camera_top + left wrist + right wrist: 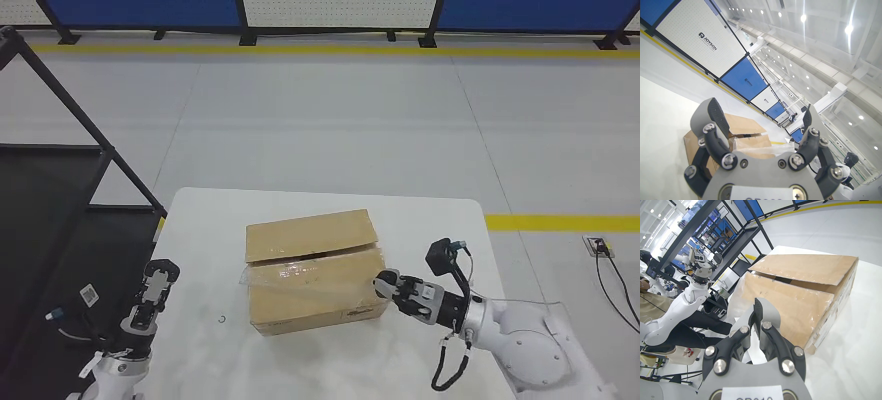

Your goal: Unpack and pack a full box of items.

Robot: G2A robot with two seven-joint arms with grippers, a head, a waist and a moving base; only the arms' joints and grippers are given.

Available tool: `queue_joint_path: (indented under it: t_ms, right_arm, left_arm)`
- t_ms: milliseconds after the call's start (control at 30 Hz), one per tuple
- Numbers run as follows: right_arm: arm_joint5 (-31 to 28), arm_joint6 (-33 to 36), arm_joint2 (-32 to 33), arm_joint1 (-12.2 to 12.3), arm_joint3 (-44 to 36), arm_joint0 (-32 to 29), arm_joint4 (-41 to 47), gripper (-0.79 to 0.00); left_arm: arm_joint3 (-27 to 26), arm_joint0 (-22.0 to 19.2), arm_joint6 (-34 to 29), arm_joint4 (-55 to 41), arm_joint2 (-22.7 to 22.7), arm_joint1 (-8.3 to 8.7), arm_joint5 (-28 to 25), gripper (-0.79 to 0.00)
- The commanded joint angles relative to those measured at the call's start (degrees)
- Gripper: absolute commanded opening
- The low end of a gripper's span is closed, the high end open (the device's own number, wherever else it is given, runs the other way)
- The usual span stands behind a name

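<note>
Currently the cardboard box [312,270] sits mid-table [200,225], its flaps nearly closed, with the right gripper [383,286], pads pressed together, just beside its 4 o'clock corner, and the left gripper [160,271], fingers spread wide, well apart at 9 o'clock.

Cannot see inside the box [315,275]: just a dark slit between the two top flaps, with the contents hidden beneath. Cannot identify the tiny speck [219,318] on the bench [205,240] beside the box; too small to tell. Covered in the left wrist view along the box's lower front by the left gripper [761,108]. Blocked in the right wrist view at the near side by the right gripper [757,306], closed tight; cannot tell whether any clear film [735,306] is pinched there.
</note>
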Motion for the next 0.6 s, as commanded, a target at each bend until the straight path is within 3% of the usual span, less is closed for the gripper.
queue_joint_path:
  t_ms: [0,133,233,400,567]
  right_arm:
    - [0.0,0.0,0.0,0.0,0.0,0.0,0.0,-0.785]
    - [0.7,0.3,-0.2,0.0,0.8,-0.1,1.1,-0.785]
    - [-2.1,1.1,-0.2,0.1,2.0,1.5,0.6,-0.785]
    - [-5.2,0.9,-0.9,0.1,3.0,4.9,-5.3,-0.785]
    - [-9.3,-3.6,-2.9,-0.2,2.6,8.4,-13.9,-0.785]
  left_arm:
    - [0.3,0.0,-0.2,-0.1,-0.1,0.02,0.1,0.000]
    - [0.8,-0.3,-2.1,-0.7,0.1,0.14,0.5,0.000]
    - [0.9,-0.8,-3.8,-0.9,0.0,0.29,0.5,0.000]
    - [1.3,-0.8,-5.7,-1.1,-0.5,0.52,0.1,0.000]
    - [2.3,-0.2,-7.7,-2.5,-0.8,0.71,0.0,0.000]
